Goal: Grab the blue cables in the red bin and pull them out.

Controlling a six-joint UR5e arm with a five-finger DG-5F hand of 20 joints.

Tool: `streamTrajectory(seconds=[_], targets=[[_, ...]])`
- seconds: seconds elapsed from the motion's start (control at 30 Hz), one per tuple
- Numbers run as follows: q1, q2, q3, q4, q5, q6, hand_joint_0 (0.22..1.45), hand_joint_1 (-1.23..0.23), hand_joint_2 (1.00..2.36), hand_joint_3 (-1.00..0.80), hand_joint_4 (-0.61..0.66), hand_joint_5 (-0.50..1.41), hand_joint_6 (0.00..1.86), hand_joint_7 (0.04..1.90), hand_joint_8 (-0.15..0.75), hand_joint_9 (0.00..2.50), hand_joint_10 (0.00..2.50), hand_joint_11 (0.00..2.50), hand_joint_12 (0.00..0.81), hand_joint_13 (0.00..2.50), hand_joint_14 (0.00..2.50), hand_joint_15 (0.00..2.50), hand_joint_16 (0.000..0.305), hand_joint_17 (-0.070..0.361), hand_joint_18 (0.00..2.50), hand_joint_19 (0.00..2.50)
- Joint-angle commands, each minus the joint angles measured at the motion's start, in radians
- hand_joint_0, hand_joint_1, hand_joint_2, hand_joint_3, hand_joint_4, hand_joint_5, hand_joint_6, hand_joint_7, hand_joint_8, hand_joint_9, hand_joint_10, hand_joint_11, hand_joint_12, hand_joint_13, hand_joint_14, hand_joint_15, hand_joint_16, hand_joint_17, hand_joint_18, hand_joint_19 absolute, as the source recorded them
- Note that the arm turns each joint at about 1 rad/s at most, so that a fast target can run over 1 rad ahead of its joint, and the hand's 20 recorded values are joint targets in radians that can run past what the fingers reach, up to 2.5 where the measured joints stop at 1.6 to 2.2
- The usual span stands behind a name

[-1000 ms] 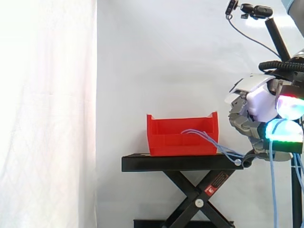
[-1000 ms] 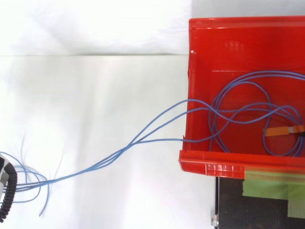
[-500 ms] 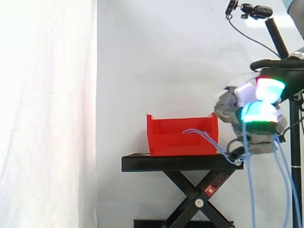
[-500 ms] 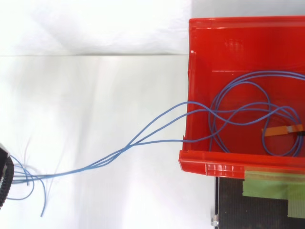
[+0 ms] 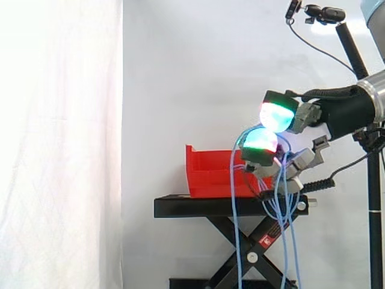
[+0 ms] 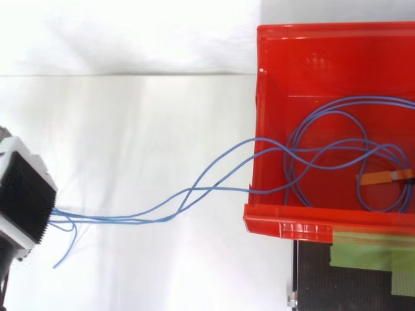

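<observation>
The red bin point(image 5: 210, 174) stands on the black stand point(image 5: 222, 207). Inside it lies a coil of blue cables point(image 6: 337, 155) with an orange tag point(image 6: 386, 177). Several strands run out over the bin's left wall and sag across to my hand point(image 6: 24, 197). In the side view my hand point(image 5: 296, 161) hovers at the bin's right end, a little above the stand. Its fingers are curled on the blue cables, with fingertips point(image 5: 260, 141) glowing green and red. Loose cable ends point(image 5: 236, 241) hang down from it in front of the stand.
A white curtain is behind the work. A camera point(image 5: 325, 13) on a dark pole point(image 5: 374, 217) stands at the far right. Green tape point(image 6: 369, 249) lies on the stand beside the bin's near wall.
In the side view my hand has swung left and turned, from beyond the stand's right end up to the bin. The cables between it and the bin have gone slack, and loops now hang down.
</observation>
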Motion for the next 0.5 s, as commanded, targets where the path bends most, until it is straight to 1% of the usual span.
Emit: streamTrajectory(seconds=[0.0,0.17,0.3,0.47], targets=[[0.002,0.0,-0.012,0.024,0.036,0.022,0.95,-0.92,1.0,-1.0,0.05,0.55,1.44,0.44,0.24,0.99,0.02,1.14,0.28,1.34,0.29,1.69,0.043,0.097,0.94,1.02],[0.002,0.0,-0.013,0.039,0.035,-0.015,0.95,-0.92,1.0,-1.0,0.05,0.55,1.44,0.44,0.239,0.99,0.03,1.14,0.28,1.34,0.3,1.68,0.044,0.098,0.94,1.02],[0.003,-0.001,-0.013,0.081,0.036,-0.061,0.95,-0.92,1.0,-1.0,0.05,0.55,1.44,0.44,0.242,0.98,0.02,1.14,0.28,1.34,0.3,1.68,0.043,0.097,0.94,1.03],[0.003,-0.006,-0.015,0.087,0.038,-0.071,0.95,-0.92,1.0,-1.0,0.04,0.55,1.43,0.45,0.239,0.98,0.03,1.15,0.287,1.34,0.3,1.69,0.043,0.097,0.94,1.02]])
